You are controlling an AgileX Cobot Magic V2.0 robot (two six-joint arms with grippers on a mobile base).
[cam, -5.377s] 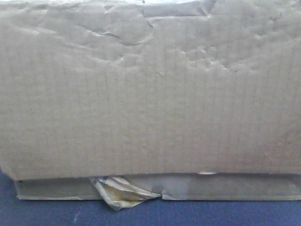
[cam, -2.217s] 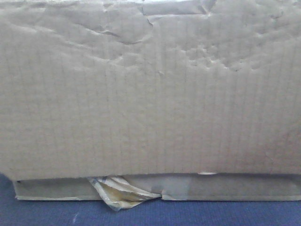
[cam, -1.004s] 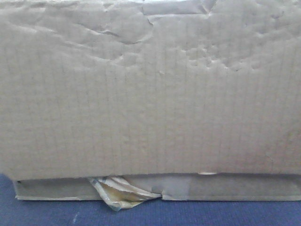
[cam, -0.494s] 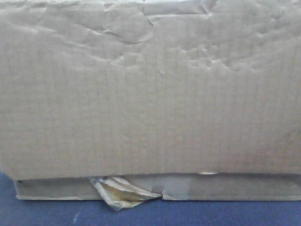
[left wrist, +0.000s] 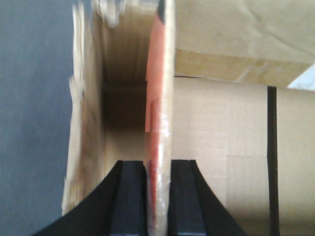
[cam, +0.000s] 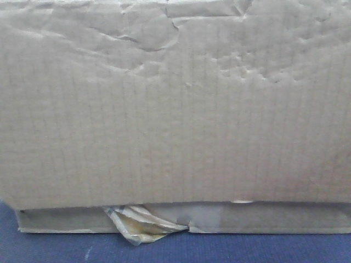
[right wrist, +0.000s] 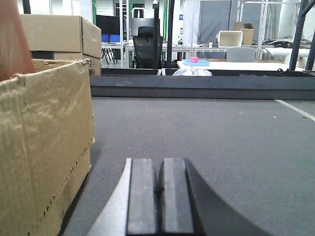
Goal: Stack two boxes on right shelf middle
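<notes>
Low centre in the left wrist view, the left gripper (left wrist: 157,199) is clamped on a thin upright red-and-white item in an open brown cardboard box (left wrist: 123,64). The right gripper (right wrist: 160,194), low centre in its view, is pressed together on nothing above a grey carpeted surface (right wrist: 221,132). In the front view a large creased brown corrugated cardboard box (cam: 175,109) fills the frame, resting on a thin flat brown cardboard box (cam: 274,219) whose crumpled yellowish tape scrap (cam: 140,227) shows lower left.

Large box (cam: 175,109) cropped top, both sides; thin box (cam: 274,219) mostly hidden beneath.
</notes>
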